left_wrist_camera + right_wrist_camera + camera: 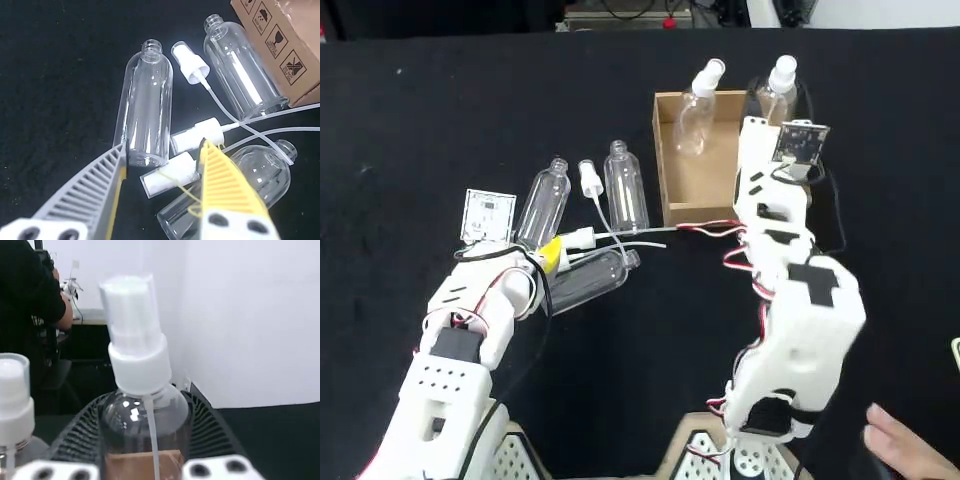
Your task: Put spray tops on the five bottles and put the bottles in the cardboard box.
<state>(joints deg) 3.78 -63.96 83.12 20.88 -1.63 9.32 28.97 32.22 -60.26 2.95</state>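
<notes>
The cardboard box (682, 190) stands at the table's middle back, with one capped bottle (698, 112) upright inside. My right gripper (775, 112) is shut on a second capped bottle (142, 390) held upright beside the box's right wall; the first capped bottle (12, 400) shows beside it. Three uncapped clear bottles (147, 105) (240, 65) (252, 175) lie left of the box. My left gripper (164, 150) hangs open just above them, with a white spray top (170, 179) lying between its fingers. Two more spray tops (197, 136) (190, 62) lie close by.
The spray tops' thin white tubes (630, 240) trail across the cloth toward the box. Red and white cables (705, 227) run from the right arm past the box's front corner. The small white board of my left wrist camera shows left of the bottles.
</notes>
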